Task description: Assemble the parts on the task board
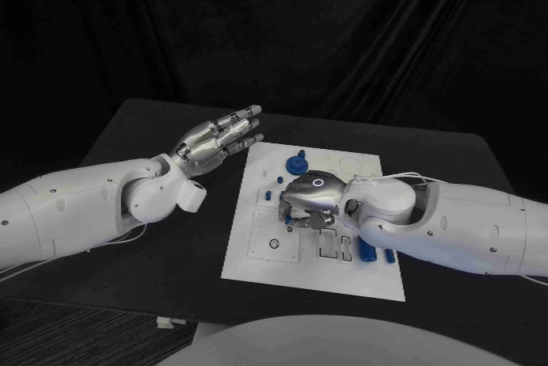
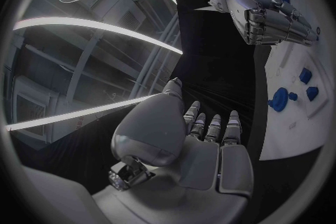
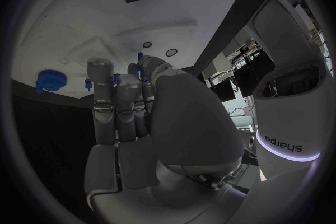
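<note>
The task board (image 1: 257, 259) lies in the middle of the black table (image 1: 137, 128), and my right hand (image 1: 310, 198) is down over its centre, fingers curled toward the plate. From my head I can see those fingertips, with a small blue piece between them. In my right wrist view the small blue piece (image 3: 139, 64) shows at my fingers (image 3: 105, 95) too. A round blue part (image 1: 300, 162) sits at the board's far end, clear of my hand, and two slim blue parts (image 1: 367, 251) lie near my right forearm, partly hidden by it. My left hand (image 1: 217, 140) hangs over the bare table just beside the board's far left corner, fingers straight and spread, grasping nothing.
</note>
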